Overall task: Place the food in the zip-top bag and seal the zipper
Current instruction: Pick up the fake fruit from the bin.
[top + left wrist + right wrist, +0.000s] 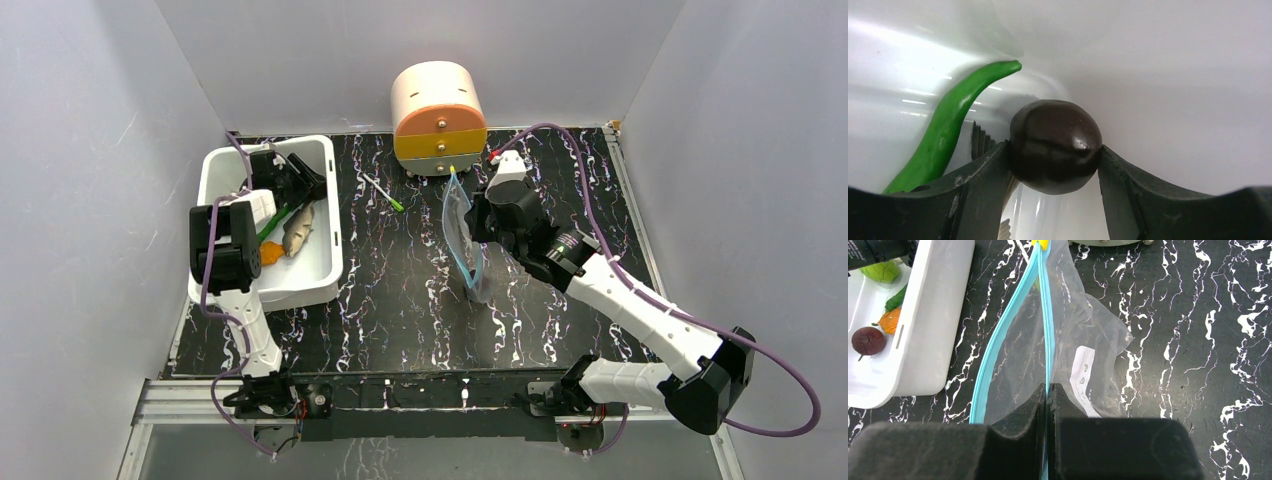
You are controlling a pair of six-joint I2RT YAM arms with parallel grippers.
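Note:
My left gripper [290,180] reaches into the far end of the white tub [318,272]. In the left wrist view it [1054,150] is shut on the dark purple-brown ball [1055,145], with the green pepper [943,135] to its left. The fish [298,228] and the orange lump [272,252] lie in the tub. The right wrist view shows the lime-green fruit [880,271] and a second dark round piece with a stem [868,340] there. My right gripper [1048,390] is shut on the teal zipper [1048,320] and holds the clear bag [462,240] upright with its mouth gaping. The bag looks empty.
A round drawer unit [438,118] with orange and yellow fronts stands at the back centre. A thin white pen with a green tip [383,192] lies between the tub and the bag. Grey walls close in the black marbled table [400,300].

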